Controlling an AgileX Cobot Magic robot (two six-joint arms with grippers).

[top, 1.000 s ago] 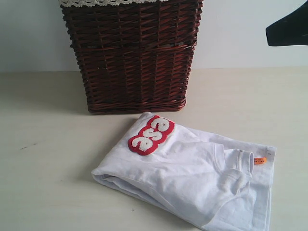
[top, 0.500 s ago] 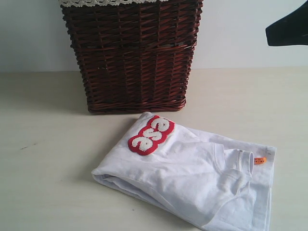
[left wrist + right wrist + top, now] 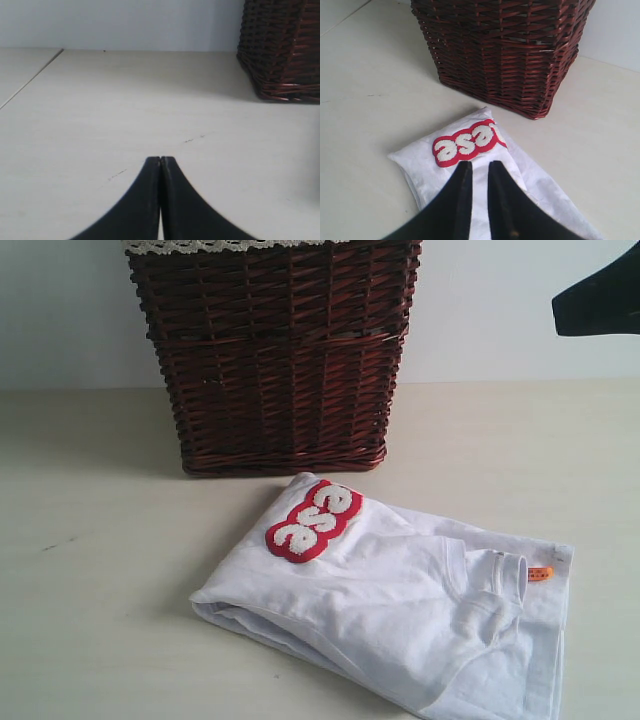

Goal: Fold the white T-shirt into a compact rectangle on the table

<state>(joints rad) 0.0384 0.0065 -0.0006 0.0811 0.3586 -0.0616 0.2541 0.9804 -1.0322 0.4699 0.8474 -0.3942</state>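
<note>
Exterior view: pale beige table (image 3: 90, 620) meets a white wall (image 3: 500, 310); the folded white T-shirt (image 3: 400, 610) lies just before the wicker basket (image 3: 280, 360).
Left wrist view: left gripper (image 3: 160, 160) pressed together above the table.
Right wrist view: right gripper (image 3: 480, 165) slightly apart, empty, over the T-shirt near its red band (image 3: 467, 142).

The white T-shirt (image 3: 400, 625) lies folded into a rough, layered rectangle, flat on the pale beige counter (image 3: 100, 590), toward 5 o'clock in the exterior view. Its red band (image 3: 314, 521) with fuzzy white letters faces up at the bundle's 11 o'clock corner. The ribbed collar (image 3: 497, 590) and orange tag (image 3: 540, 574) sit at 3 o'clock.
</note>
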